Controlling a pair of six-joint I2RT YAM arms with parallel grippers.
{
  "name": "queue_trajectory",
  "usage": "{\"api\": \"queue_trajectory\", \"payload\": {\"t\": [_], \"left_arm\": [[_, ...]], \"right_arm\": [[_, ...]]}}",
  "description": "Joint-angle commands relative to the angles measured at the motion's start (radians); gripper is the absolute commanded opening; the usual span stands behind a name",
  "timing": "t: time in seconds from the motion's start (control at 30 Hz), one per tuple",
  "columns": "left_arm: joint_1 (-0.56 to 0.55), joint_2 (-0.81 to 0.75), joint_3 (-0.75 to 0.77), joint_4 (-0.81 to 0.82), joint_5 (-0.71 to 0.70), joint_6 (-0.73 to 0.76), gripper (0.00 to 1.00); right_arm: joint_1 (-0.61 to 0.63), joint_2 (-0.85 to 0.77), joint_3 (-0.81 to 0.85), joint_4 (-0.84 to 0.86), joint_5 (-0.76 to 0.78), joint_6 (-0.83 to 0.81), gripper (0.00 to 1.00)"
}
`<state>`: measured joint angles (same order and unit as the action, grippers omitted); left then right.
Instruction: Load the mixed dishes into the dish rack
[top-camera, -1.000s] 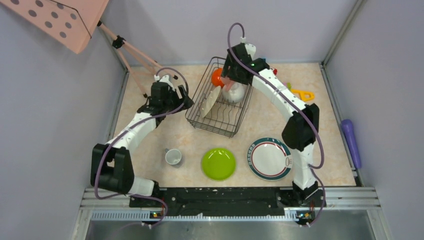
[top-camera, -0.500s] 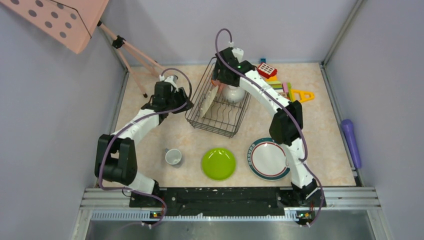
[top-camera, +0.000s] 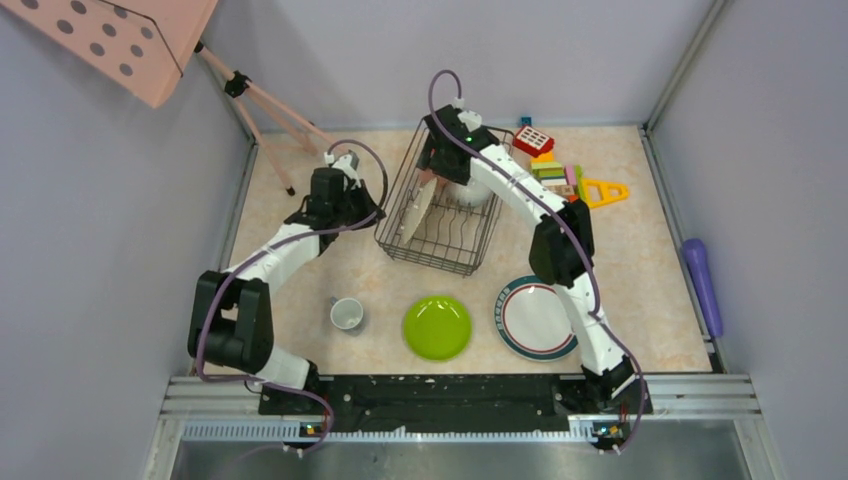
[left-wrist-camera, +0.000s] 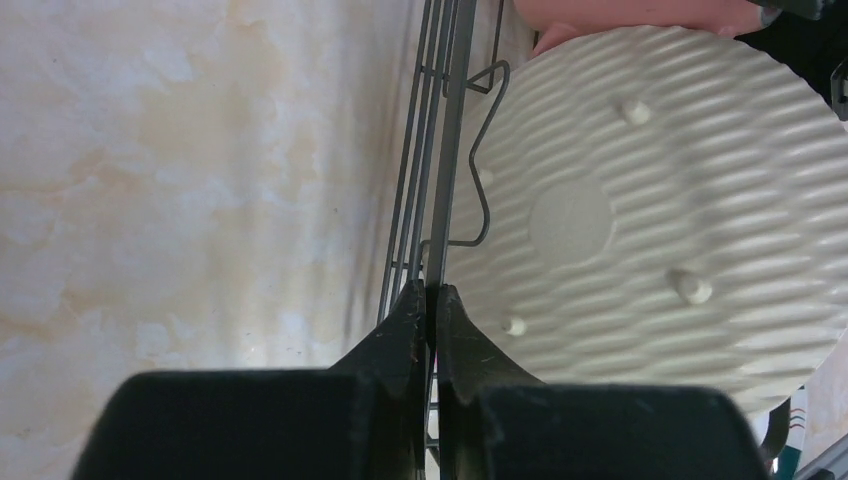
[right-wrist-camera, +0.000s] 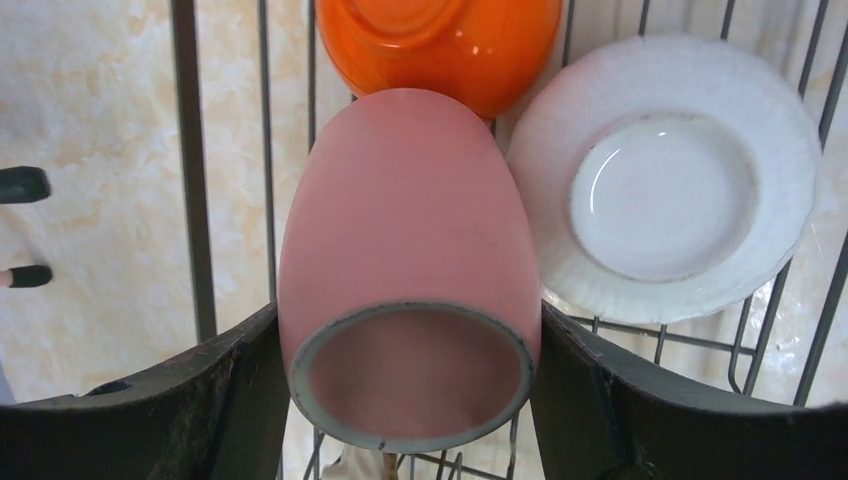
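While my right claw (right-wrist-camera: 408, 320) hangs over the far end of the dish rack (top-camera: 445, 245), its fingers stand wide apart but are pressed against both sides of the pink cup (right-wrist-camera: 405, 230). I hold that cup on its side, mouth toward my wrist, above the wires. It is not yet set down, so I count it as half done at best.

My left claw (left-wrist-camera: 430, 295) is pinched fully together on a thin wire of the rack's left rim. I judge that grip is there to steady the rack while the cup goes in.

Three things are already inside the rack. The orange bowl (right-wrist-camera: 440, 45) lies at the far end, just beyond the pink cup. A white bowl sits bottom up beside the orange one, toward the rack's right side. The round ribbed mat (left-wrist-camera: 640, 220) stands on edge against the left wall, just inside the wire I am gripping.

Three things are outside it, on the desk (top-camera: 640, 280) and well apart from the rack's near edge. A small whitish cup (top-camera: 346, 314) lies off toward the near left corner of the rack. The lime-green plate (top-camera: 437, 327) lies straight out from the near edge, and the white plate with the dark rim (top-camera: 525, 320) lies off to the near right.

By my reckoning the job is about half done. The cup in hand comes next, then the last cup and both plates.
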<state>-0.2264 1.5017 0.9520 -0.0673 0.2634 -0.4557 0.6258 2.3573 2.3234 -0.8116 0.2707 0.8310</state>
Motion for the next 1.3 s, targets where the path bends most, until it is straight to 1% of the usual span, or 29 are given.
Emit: {"api": "queue_trajectory", "payload": {"t": [0.0,0.07,0.13,0.23,0.33,0.37,0.4,0.43,0.47,0.5,0.57,0.63,0.8,1.0,1.07,1.13,1.23,1.27], "left_arm": [[-0.037,-0.038,-0.031,0.023,-0.006,-0.016,0.00],[-0.040,-0.049,-0.029,0.008,-0.024,-0.011,0.05],[-0.041,-0.057,-0.021,-0.008,-0.039,-0.008,0.17],[-0.042,-0.064,0.002,-0.039,-0.052,0.000,0.31],[-0.043,-0.070,0.016,-0.052,-0.060,0.005,0.40],[-0.044,-0.073,0.021,-0.055,-0.063,0.007,0.42],[-0.044,-0.074,0.026,-0.059,-0.066,0.010,0.42],[-0.044,-0.074,0.029,-0.062,-0.067,0.011,0.43],[-0.044,-0.074,0.032,-0.065,-0.070,0.013,0.44],[-0.044,-0.075,0.036,-0.072,-0.073,0.015,0.44],[-0.044,-0.080,0.041,-0.081,-0.077,0.020,0.45],[-0.044,-0.087,0.046,-0.090,-0.088,0.025,0.46],[-0.061,-0.106,0.068,-0.111,-0.115,0.019,0.48],[-0.075,-0.162,0.086,-0.130,-0.160,0.034,0.54],[-0.079,-0.178,0.094,-0.142,-0.173,0.042,0.55],[-0.085,-0.193,0.100,-0.150,-0.179,0.046,0.56],[-0.119,-0.222,0.106,-0.157,-0.193,0.060,0.61],[-0.143,-0.234,0.110,-0.165,-0.237,0.069,0.64]], "right_arm": [[0.028,-0.012,0.063,-0.029,-0.020,0.059,0.00],[0.028,-0.011,0.065,-0.047,-0.009,0.062,0.00],[0.029,-0.007,0.073,-0.069,0.003,0.058,0.00],[0.028,-0.007,0.069,-0.078,0.017,0.050,0.00],[0.029,0.004,0.069,-0.069,0.009,0.039,0.01],[0.029,0.010,0.070,-0.066,0.003,0.036,0.08],[0.029,0.016,0.071,-0.061,-0.004,0.035,0.25],[0.029,0.020,0.070,-0.053,-0.014,0.028,0.45],[0.029,0.020,0.070,-0.045,-0.023,0.024,0.59],[0.029,0.020,0.069,-0.041,-0.025,0.024,0.71],[0.029,0.012,0.070,-0.031,-0.024,0.022,0.87],[0.029,-0.003,0.070,-0.018,-0.023,0.018,0.98],[0.029,-0.033,0.075,0.008,-0.024,0.004,0.99],[0.029,-0.086,0.060,-0.015,-0.025,-0.007,0.99],[0.029,-0.133,0.023,-0.015,-0.021,-0.003,0.99],[0.029,-0.192,-0.046,0.020,-0.023,-0.005,0.99],[0.029,-0.289,-0.164,0.104,-0.018,-0.008,0.99],[0.029,-0.312,-0.188,0.130,-0.016,-0.014,0.99]]}}
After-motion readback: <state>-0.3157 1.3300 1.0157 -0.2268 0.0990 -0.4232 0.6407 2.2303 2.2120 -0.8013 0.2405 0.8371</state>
